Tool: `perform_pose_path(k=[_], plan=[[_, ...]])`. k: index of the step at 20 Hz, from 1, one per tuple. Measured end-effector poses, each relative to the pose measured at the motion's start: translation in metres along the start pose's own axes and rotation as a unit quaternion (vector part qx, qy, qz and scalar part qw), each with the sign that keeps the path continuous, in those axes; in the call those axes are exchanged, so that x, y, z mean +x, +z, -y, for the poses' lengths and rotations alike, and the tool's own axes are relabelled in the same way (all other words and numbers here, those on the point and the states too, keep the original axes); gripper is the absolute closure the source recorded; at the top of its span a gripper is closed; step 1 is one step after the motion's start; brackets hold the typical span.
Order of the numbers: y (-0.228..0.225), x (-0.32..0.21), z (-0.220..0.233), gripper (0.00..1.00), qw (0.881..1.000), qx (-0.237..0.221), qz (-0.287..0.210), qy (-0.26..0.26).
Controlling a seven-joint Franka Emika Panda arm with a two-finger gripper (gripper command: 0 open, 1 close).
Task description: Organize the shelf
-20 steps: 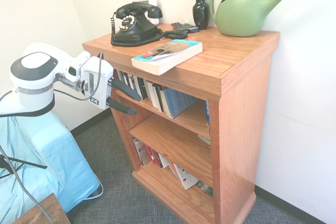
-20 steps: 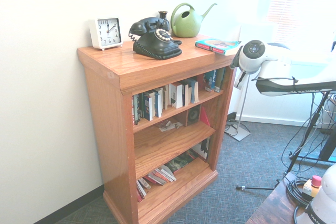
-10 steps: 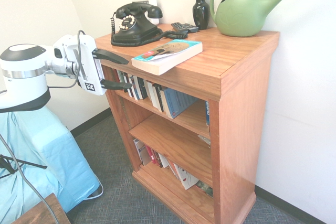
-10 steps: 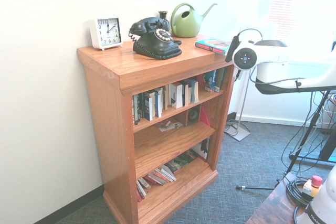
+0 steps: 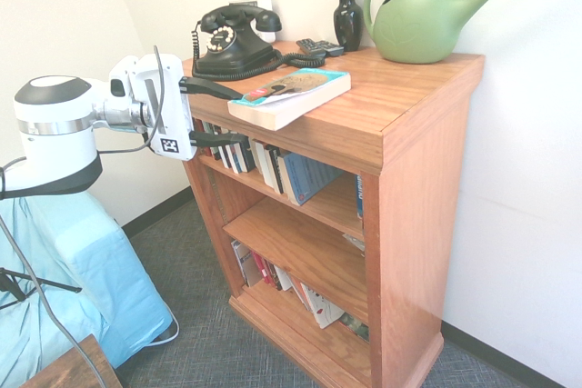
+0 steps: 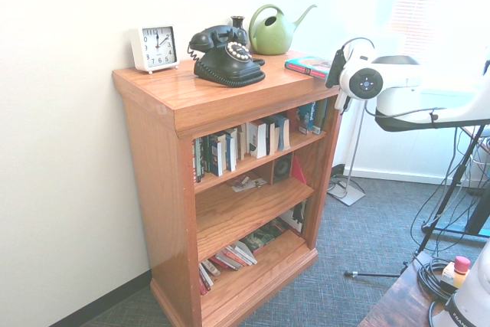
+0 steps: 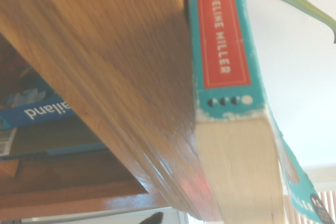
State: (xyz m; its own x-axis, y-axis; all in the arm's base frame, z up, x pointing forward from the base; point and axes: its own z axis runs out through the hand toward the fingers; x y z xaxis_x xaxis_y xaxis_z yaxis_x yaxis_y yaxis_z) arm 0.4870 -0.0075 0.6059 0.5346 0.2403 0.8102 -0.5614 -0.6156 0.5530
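At the left of the first exterior view you have the gripper point(image 5: 221, 114), pointing nearly level, its two dark fingers spread wide apart with nothing between them. The upper finger point(image 5: 211, 89) sits at the height of the shelf's top, just beside the near end of the book point(image 5: 289, 96); the lower finger lies below the overhanging edge, in front of the top tier's row of books point(image 5: 273, 165). The shelf point(image 5: 400, 124) fills the middle and right of the frame. On its top, from left to right, you see a black telephone point(image 5: 232, 40), the teal-covered book lying flat near the front edge, a dark vase point(image 5: 347, 17) and a green watering can point(image 5: 423, 17).
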Motion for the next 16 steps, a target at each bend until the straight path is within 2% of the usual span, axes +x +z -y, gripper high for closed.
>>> perform_pose_path(k=[13,14,16], plan=[[0.042,0.026,0.03,0.0,1.0,-0.001,0.005,-0.006],[0.045,0.027,0.031,1.0,1.0,-0.002,0.006,-0.005],[0.05,0.028,0.03,1.0,1.0,-0.005,0.008,-0.004]])
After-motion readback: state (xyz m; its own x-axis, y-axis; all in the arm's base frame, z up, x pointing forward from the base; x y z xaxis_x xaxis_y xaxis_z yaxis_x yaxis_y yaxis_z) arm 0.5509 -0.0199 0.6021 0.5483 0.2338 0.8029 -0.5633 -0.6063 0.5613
